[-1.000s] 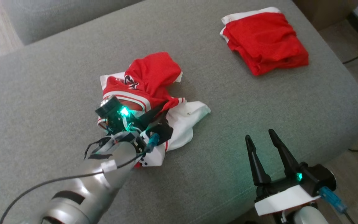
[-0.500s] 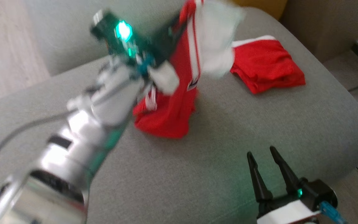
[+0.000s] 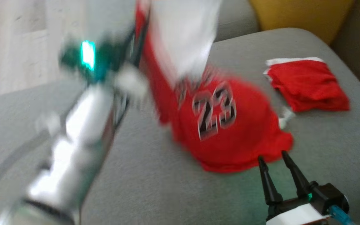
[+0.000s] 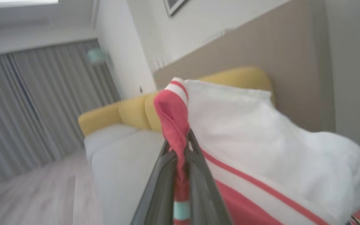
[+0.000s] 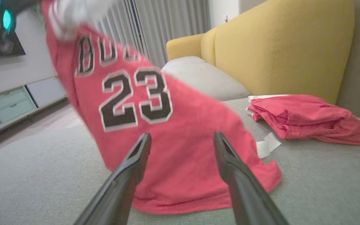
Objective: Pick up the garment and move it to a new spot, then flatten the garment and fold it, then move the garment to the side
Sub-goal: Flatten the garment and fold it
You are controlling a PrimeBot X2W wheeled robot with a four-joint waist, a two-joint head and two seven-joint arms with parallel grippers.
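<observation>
The garment is a red jersey with a black 23 and a white inner side. It hangs from my raised left gripper, its lower hem still resting on the grey cushion. In the left wrist view the left gripper is shut on a red-and-white striped edge of the garment. My right gripper is open, low at the front right, its tips just short of the hem. The right wrist view has the garment right behind the open right gripper.
A folded red garment lies at the cushion's back right, also plain as the folded red garment in the right wrist view. A yellow sofa back stands behind it. The cushion's right edge shows only farther back, by the folded garment.
The left arm has lifted the garment from a crumpled heap high off the cushion, and it has unfurled so the 23 shows. The head camera has tilted up. The right gripper stayed open.
</observation>
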